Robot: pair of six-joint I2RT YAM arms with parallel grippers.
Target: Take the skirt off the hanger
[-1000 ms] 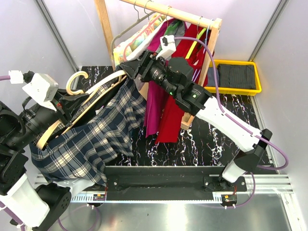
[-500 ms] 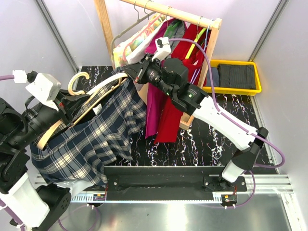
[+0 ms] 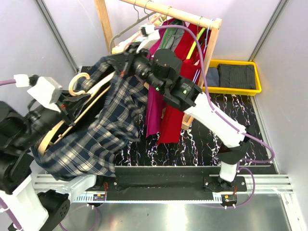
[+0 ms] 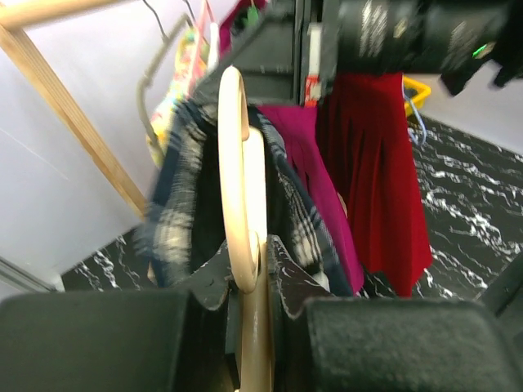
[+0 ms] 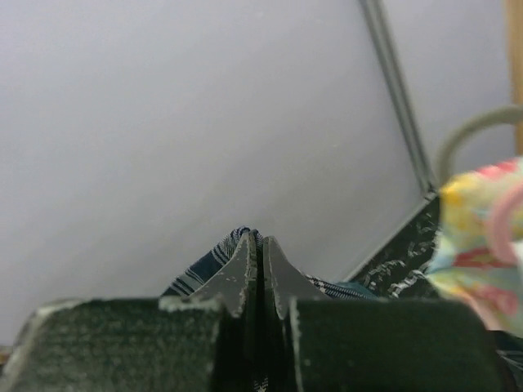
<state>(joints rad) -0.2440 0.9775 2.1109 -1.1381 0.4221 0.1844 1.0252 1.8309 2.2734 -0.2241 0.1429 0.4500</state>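
**Skirt half-peeled, hanger not yet free**

My left end effector (image 4: pixel 249 257) is closed tight on the wooden hanger (image 4: pixel 232 171). My right end effector (image 5: pixel 260 245) is pinched fully shut on a fold of the plaid skirt (image 3: pixel 103 130) and holds that edge up near the clothes rack (image 3: pixel 173 12). From the left wrist view, plaid cloth hangs down both sides of the hanger's far end, so I judge the skirt is only partly off. What is left is to draw the cloth clear of the wood and put it down. My count is one plaid skirt, one wooden hanger in hand and two end effectors. On the marbled surface (image 3: pixel 202 144) stand one rack with several garments, a red one (image 3: pixel 173 120) and a magenta one (image 3: pixel 153 103) among them, and one yellow bin (image 3: pixel 238 91).
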